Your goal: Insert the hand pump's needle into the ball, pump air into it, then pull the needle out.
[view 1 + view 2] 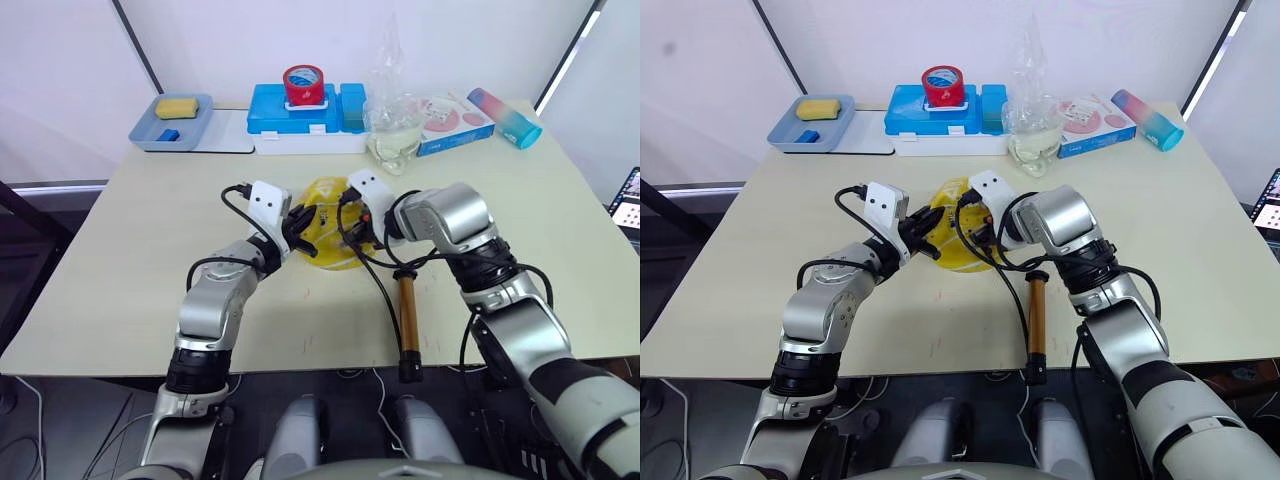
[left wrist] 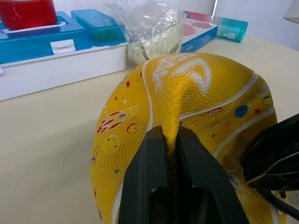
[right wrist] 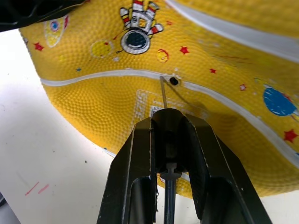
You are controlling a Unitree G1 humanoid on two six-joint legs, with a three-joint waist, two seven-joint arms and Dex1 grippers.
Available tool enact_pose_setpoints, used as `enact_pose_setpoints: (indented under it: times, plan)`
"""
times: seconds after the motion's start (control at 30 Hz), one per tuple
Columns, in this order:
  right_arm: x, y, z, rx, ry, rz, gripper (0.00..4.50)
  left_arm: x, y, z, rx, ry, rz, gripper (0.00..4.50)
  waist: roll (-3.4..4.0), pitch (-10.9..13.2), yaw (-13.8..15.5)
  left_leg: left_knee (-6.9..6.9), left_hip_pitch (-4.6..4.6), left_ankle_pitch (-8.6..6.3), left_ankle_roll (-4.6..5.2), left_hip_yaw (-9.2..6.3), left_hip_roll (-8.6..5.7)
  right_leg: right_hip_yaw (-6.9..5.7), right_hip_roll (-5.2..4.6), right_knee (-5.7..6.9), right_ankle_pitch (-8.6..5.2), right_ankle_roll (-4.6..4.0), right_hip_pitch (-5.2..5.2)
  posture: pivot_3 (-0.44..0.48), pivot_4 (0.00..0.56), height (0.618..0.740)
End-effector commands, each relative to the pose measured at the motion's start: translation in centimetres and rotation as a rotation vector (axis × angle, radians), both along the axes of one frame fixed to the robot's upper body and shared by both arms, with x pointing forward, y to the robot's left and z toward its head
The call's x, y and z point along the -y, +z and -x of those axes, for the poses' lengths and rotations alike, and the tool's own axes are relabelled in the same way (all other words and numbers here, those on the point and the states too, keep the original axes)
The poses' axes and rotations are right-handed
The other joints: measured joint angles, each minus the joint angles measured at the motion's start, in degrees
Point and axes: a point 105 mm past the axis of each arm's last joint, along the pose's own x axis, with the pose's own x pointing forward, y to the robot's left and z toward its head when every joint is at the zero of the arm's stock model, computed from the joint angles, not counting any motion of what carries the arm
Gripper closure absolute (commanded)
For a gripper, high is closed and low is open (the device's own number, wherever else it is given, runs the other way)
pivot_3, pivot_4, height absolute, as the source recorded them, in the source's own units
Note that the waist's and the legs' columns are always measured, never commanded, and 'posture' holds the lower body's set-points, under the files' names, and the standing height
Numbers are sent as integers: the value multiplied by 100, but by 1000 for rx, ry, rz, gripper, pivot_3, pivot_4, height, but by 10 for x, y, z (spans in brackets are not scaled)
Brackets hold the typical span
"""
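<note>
the dented yellow ball (image 1: 330, 235) lies mid-way across a pale beige table (image 1: 120, 270) ringed by white walls; beyond the ball sit a blue case (image 1: 300, 115) topped by a red tape roll (image 1: 303, 84) and a grey tray (image 1: 172, 125); the left gripper (image 2: 171, 140) pinches a raised fold of the ball; the right gripper (image 3: 167, 122) clamps the needle (image 3: 163, 92), its tip seemingly just beside the ball's valve hole; the hand pump (image 1: 408, 318) lies nearer than the ball.
</note>
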Motion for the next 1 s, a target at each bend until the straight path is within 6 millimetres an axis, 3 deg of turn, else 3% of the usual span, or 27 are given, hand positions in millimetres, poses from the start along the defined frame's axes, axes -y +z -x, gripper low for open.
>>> enact_pose_setpoints:
  times: [0.03,1.0]
  plan:
    - [-2,12,-4,38,0,-17,4157,6,-28,4,-103,-35,-22,4438,0,0,-2,0,0,0,0,0,0,0,0,0,0,0,0,0,150,739]
    - [16,5,-9,45,-31,30,4157,-1,-33,-1,-105,-19,-19,4438,2,1,7,-2,-3,0,0,-6,-4,-20,-26,-1,-4,-4,-2,0,150,739]
